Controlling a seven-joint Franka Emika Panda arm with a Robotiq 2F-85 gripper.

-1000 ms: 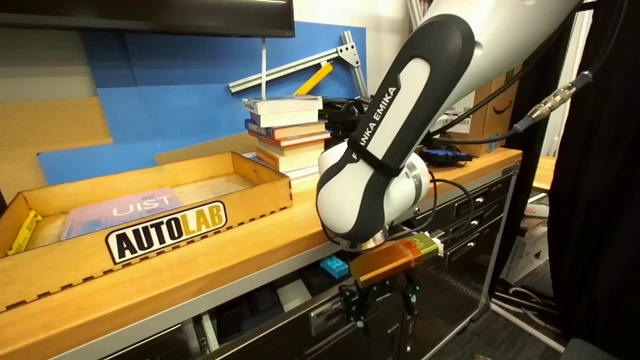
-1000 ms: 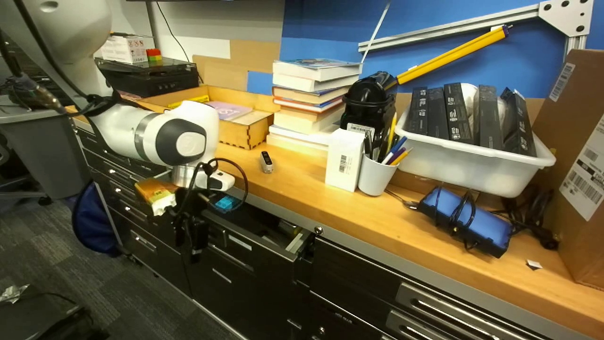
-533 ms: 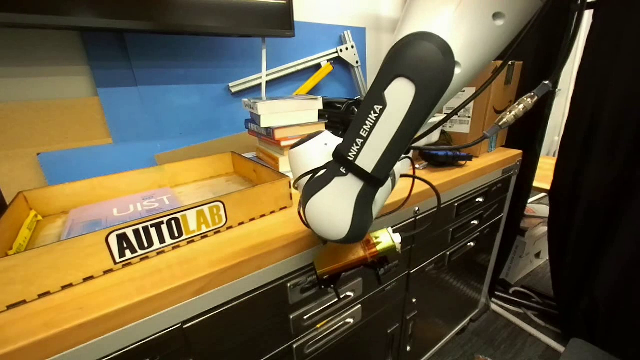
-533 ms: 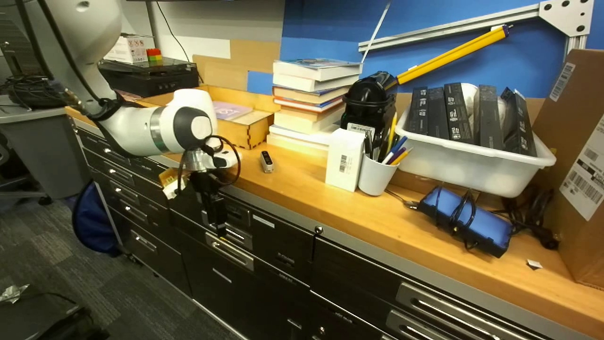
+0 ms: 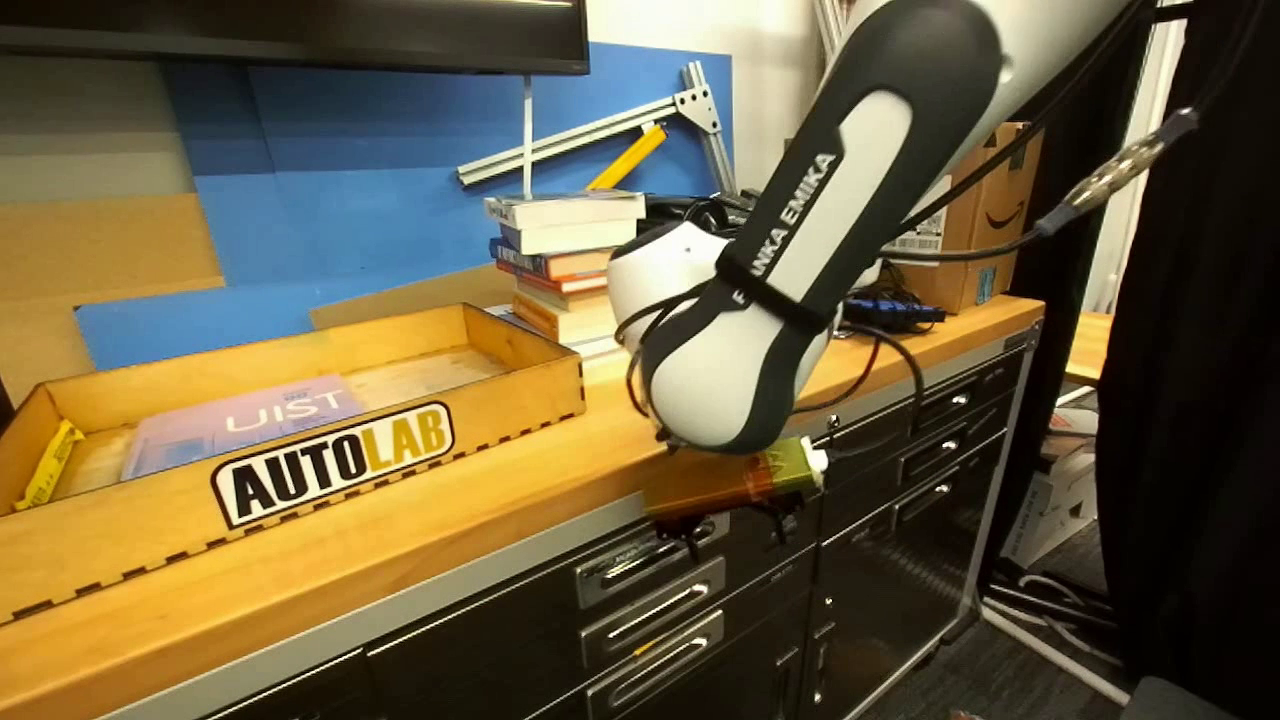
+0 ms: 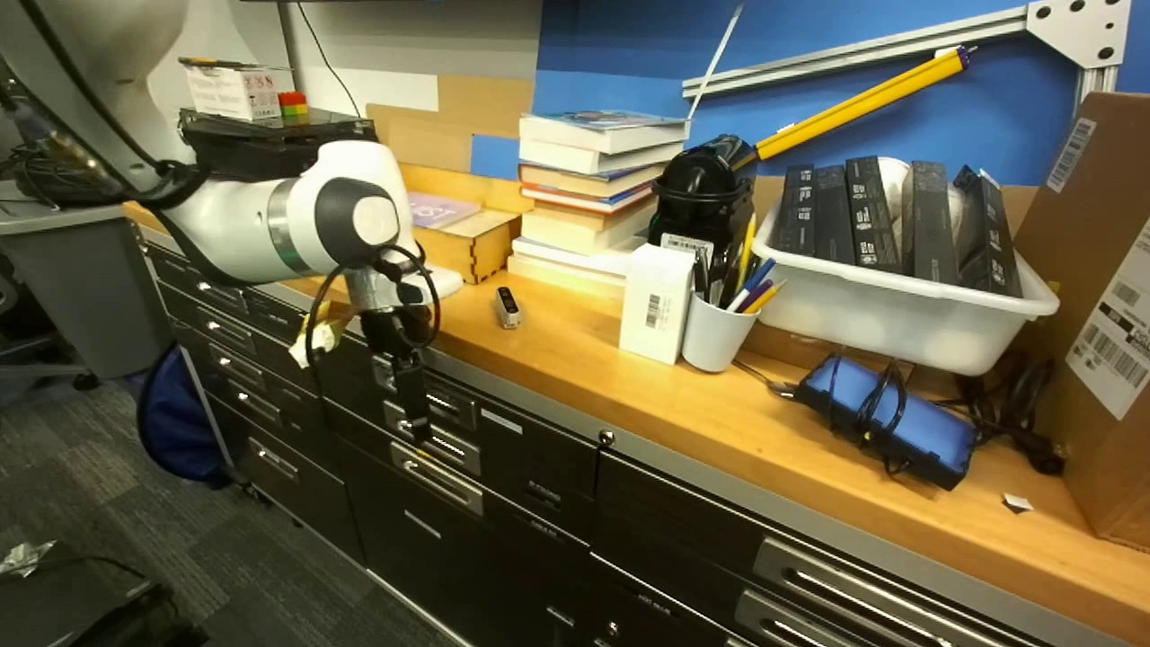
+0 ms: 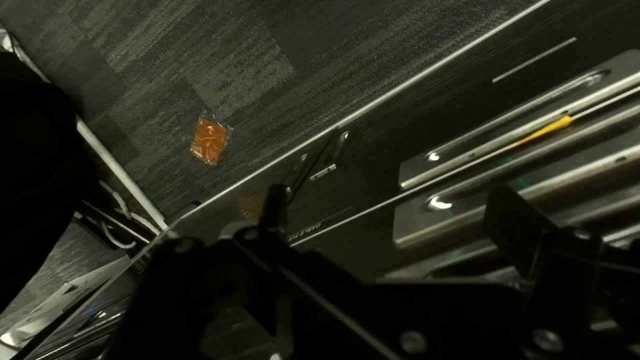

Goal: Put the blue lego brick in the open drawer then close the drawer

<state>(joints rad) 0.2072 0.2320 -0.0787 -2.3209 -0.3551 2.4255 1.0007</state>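
The drawer (image 5: 490, 612) is shut, its dark front flush with the cabinet under the bench top. It also shows shut in an exterior view (image 6: 535, 454). The blue lego brick does not show in any view; it is hidden. My gripper (image 5: 738, 542) hangs before the drawer's bar handle, below the bench edge. In an exterior view, its black fingers (image 6: 420, 431) point down in front of the drawer fronts. In the wrist view, the two fingers of the gripper (image 7: 392, 212) are spread wide with nothing between them. I cannot tell whether they touch the drawer front.
A wooden box (image 5: 520, 400) and a stack of books (image 5: 570, 260) stand on the bench. A small grey cylinder (image 6: 508, 307) lies near the bench edge. Lower drawers with bar handles (image 5: 655, 680) sit below. A white bin (image 6: 898, 314) stands further along.
One second ago the drawer was open with the blue brick inside; now it is shut and the brick is out of sight. My arm moved toward the bench, then rose and drew back slightly.
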